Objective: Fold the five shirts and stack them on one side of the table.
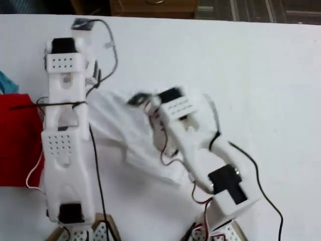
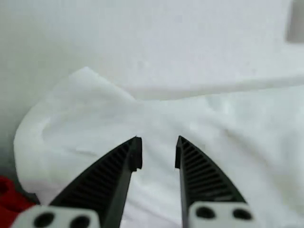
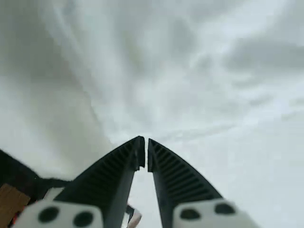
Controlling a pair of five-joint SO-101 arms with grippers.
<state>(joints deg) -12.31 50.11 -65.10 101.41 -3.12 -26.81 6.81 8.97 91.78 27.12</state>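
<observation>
A crumpled white shirt [image 1: 118, 133] lies on the white table between my two arms. My left gripper [image 2: 156, 152] hangs open just above the white shirt [image 2: 95, 118], near its rounded edge, with nothing between its fingers. My right gripper [image 3: 143, 152] is shut on a fold of the white shirt [image 3: 190, 85], which spreads wide in front of it. In the high view the right gripper [image 1: 136, 99] sits over the shirt's far part. A red shirt [image 1: 17, 140] lies flat at the table's left edge, beside the left arm [image 1: 62, 100]; a corner of the red shirt [image 2: 8, 197] also shows.
A bit of teal cloth [image 1: 6, 83] peeks in at the far left above the red shirt. Cables [image 1: 108, 45] trail from the left arm. The white table [image 1: 261, 80] stretches bare to the right and far side.
</observation>
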